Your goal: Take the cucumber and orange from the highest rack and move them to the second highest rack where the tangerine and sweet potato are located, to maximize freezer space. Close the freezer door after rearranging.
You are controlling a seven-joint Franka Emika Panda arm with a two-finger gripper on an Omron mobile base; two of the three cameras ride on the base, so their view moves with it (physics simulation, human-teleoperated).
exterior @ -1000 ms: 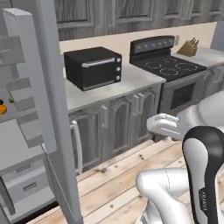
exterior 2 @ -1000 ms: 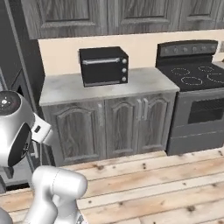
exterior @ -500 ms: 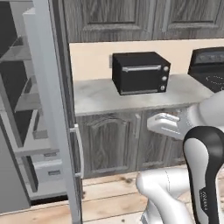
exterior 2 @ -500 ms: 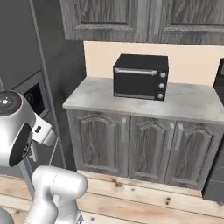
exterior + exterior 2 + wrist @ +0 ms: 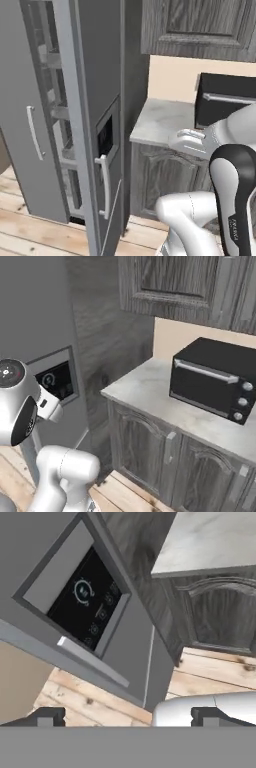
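Note:
The freezer (image 5: pixel 132 75) stands left of the counter, and its freezer door (image 5: pixel 97 100) hangs open, edge-on to me. The door's outer face carries a dark dispenser panel (image 5: pixel 105 142) and a pale bar handle (image 5: pixel 105 185). Pale grey ledges (image 5: pixel 59 112) show in the gap behind the door; I cannot tell racks from door trays. The cucumber, orange, tangerine and sweet potato are hidden. My gripper (image 5: pixel 177 141) floats open and empty right of the door, over the counter's edge. In the hand view the gripper (image 5: pixel 129 717) faces the dispenser panel (image 5: pixel 85 599) and handle (image 5: pixel 92 662).
A second tall grey door with a slim handle (image 5: pixel 32 132) stands at the far left. A black toaster oven (image 5: pixel 215 381) sits on the marbled counter (image 5: pixel 145 393) above dark wood cabinets (image 5: pixel 145 456). Wall cabinets (image 5: pixel 175 281) hang overhead. Plank floor (image 5: pixel 30 225) lies before the freezer.
The whole picture has swept sideways as the base moved, so the freezer door's outer face now fills the left, while the stove has left the views. The gripper stays open.

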